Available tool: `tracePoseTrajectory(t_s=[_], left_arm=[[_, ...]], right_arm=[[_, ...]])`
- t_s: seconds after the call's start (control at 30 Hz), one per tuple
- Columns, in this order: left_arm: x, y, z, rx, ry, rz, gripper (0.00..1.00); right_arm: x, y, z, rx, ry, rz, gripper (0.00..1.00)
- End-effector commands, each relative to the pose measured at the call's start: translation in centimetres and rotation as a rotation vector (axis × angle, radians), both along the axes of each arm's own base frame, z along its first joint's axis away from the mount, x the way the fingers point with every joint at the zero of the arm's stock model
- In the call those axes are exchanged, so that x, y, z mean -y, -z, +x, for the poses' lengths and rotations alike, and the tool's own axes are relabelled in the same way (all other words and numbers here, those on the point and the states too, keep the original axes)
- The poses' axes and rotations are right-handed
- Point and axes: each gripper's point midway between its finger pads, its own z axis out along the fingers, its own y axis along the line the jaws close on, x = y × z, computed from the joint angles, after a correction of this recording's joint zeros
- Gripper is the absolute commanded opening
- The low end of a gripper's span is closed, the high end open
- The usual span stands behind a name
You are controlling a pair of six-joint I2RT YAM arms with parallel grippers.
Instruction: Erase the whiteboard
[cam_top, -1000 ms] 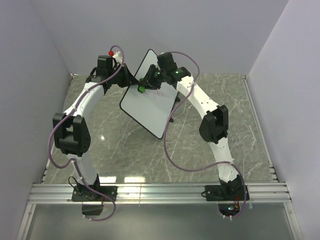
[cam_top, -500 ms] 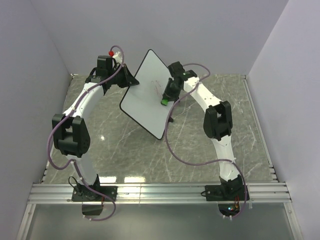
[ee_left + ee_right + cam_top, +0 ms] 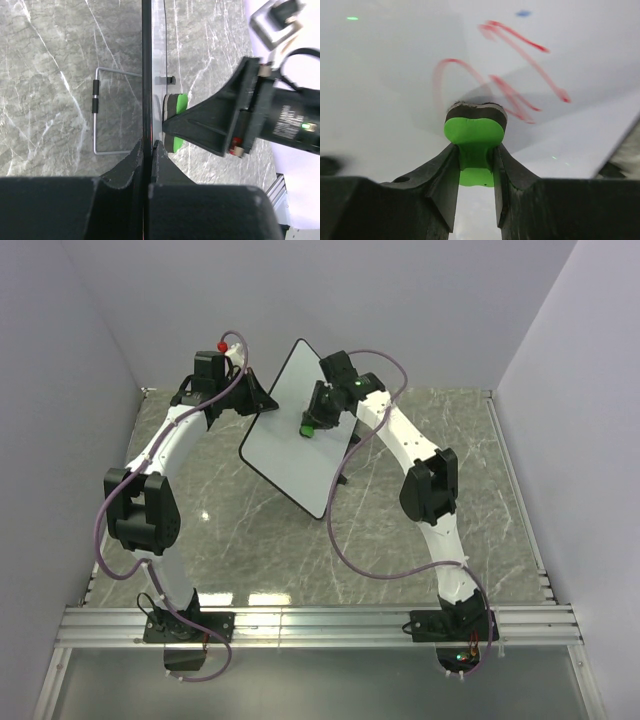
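The whiteboard [image 3: 285, 455] is tilted up off the table, its far corner high. My left gripper [image 3: 262, 400] is shut on its left edge; in the left wrist view the board's thin black edge [image 3: 146, 75] runs straight between the shut fingers [image 3: 161, 165]. My right gripper [image 3: 315, 420] is shut on the green eraser [image 3: 309, 427], which presses its dark felt on the board's face. In the right wrist view the eraser [image 3: 475, 134] sits just below red scribbles [image 3: 515, 92] on the whiteboard [image 3: 385, 75]. The eraser also shows in the left wrist view [image 3: 178, 105].
The board's wire stand [image 3: 96, 112] hangs behind it over the marble table [image 3: 450, 440]. Purple cables [image 3: 345, 540] loop from both arms. Grey walls [image 3: 400, 300] close in the back and sides. An aluminium rail [image 3: 320, 623] runs along the near edge.
My right gripper with the eraser swept right and down across the board, then came back up and left towards the middle of its upper part. The left gripper and board stayed still.
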Motion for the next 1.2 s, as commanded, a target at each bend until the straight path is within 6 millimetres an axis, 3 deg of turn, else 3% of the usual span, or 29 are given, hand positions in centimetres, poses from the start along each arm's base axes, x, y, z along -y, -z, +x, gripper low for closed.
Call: tracePoseTrajectory(t_s=[0.0,0.1,0.2,0.33,0.47,0.57,0.77,0.87,0.93,1.0,1.03,1.17], left_arm=[[3.4,2.1,-4.8,-0.084,0.193,0.025,0.0],[3.4,2.1,-4.8,-0.087,0.191,0.026,0.0],[3.3,2.2,-5.0,-0.09,0.192,0.028,0.0],[3.3,2.4,-5.1,-0.095,0.191,0.033,0.0],[3.2,2.3,-5.2,-0.094,0.19,0.031,0.0],[3.3,2.5,-5.1,-0.097,0.192,0.031,0.0],[3.3,2.5,-4.8,-0.097,0.192,0.037,0.0],[3.3,2.7,-4.7,-0.1,0.193,0.041,0.0],[3.2,3.0,-4.7,-0.106,0.193,0.044,0.0],[3.3,3.3,-4.8,-0.11,0.197,0.043,0.0],[3.4,3.3,-4.9,-0.112,0.2,0.042,0.0],[3.3,3.2,-4.7,-0.113,0.199,0.045,0.0]], right_arm=[[-6.0,-7.0,0.6,0.151,-0.067,0.255,0.0],[-6.1,-7.2,0.9,0.164,-0.06,0.254,0.0],[-5.3,-5.2,1.0,0.126,-0.05,0.226,0.0],[-2.2,0.3,0.6,0.018,-0.013,0.126,0.0],[1.7,4.6,0.2,-0.07,0.025,0.024,0.0],[3.2,6.7,-0.4,-0.129,0.024,-0.04,0.0],[3.6,8.1,-0.6,-0.154,0.016,-0.072,0.0],[2.8,7.5,0.0,-0.153,0.011,-0.039,0.0],[0.6,5.4,0.8,-0.123,-0.027,0.062,0.0],[-2.2,2.7,0.9,-0.08,-0.089,0.187,0.0],[-4.4,-0.6,1.1,0.006,-0.15,0.29,0.0],[-7.8,-7.1,2.0,0.136,-0.198,0.483,0.0]])
